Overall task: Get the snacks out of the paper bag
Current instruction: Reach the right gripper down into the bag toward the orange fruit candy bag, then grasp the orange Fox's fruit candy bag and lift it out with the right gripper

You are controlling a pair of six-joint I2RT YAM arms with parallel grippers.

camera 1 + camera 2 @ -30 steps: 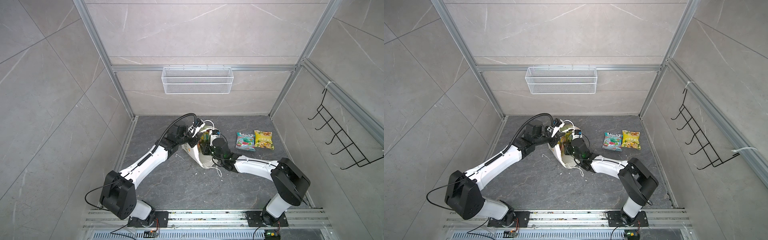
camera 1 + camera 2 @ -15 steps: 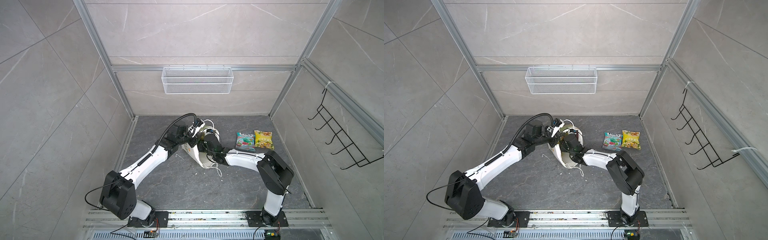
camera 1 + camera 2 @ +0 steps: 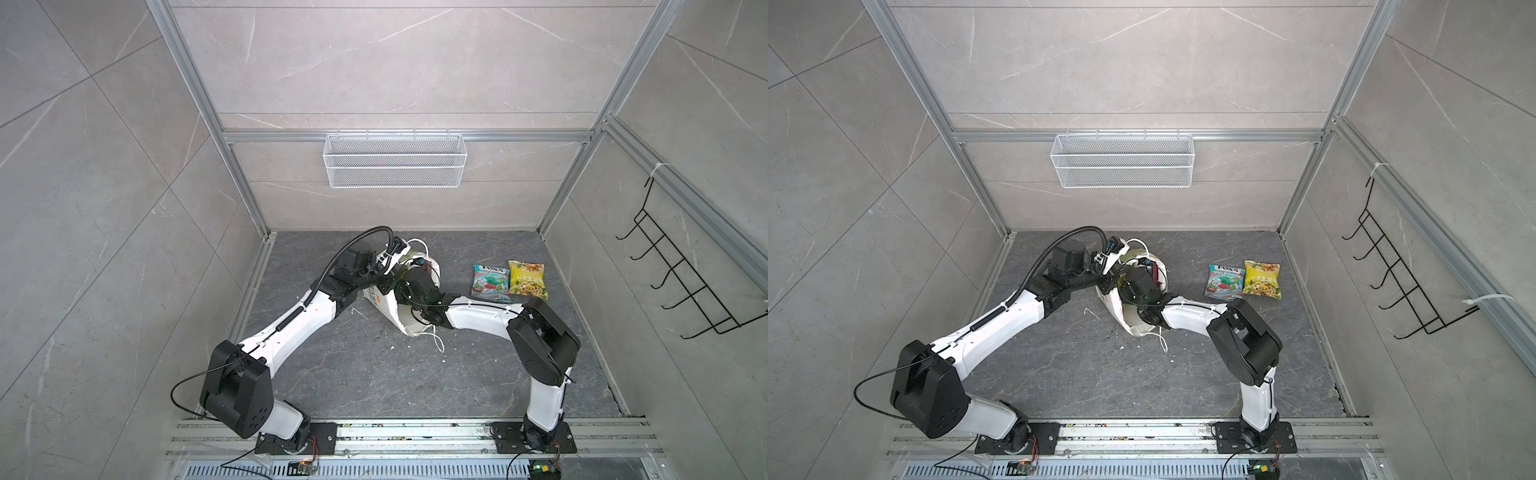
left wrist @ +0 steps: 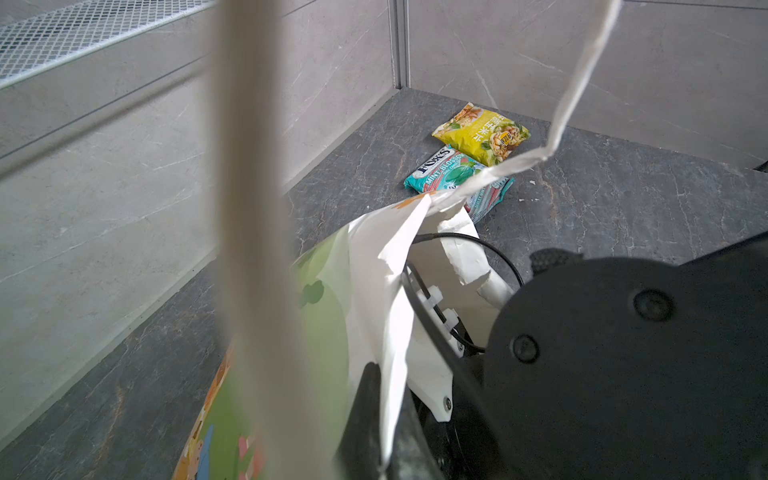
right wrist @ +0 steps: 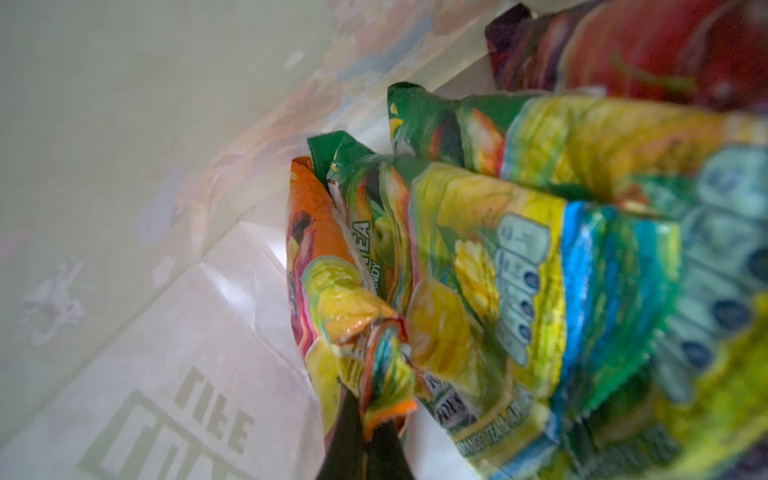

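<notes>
In both top views the right arm [image 3: 478,318] [image 3: 1187,313] reaches into the white flower-printed paper bag [image 3: 390,311] [image 3: 1125,320]. A teal glossy packet [image 3: 491,283] [image 3: 1224,283] and a yellow glossy packet [image 3: 527,279] [image 3: 1262,279] lie well apart from it.

In the left wrist view the left gripper [image 4: 386,436] pinches the bag's rim.

In the right wrist view, inside the bag, the right gripper [image 5: 368,424] clamps what seems to be the crumpled corner of the orange-red glossy packet [image 5: 309,216].

White mesh basket [image 3: 394,166] on back wall — black hook rack [image 3: 681,262] at right.

Angled inward, left arm [image 3: 291,328] and right arm [image 3: 482,320], wrists close together, left pincer [image 4: 384,424] and right pincer [image 5: 365,440] clamped shut
</notes>
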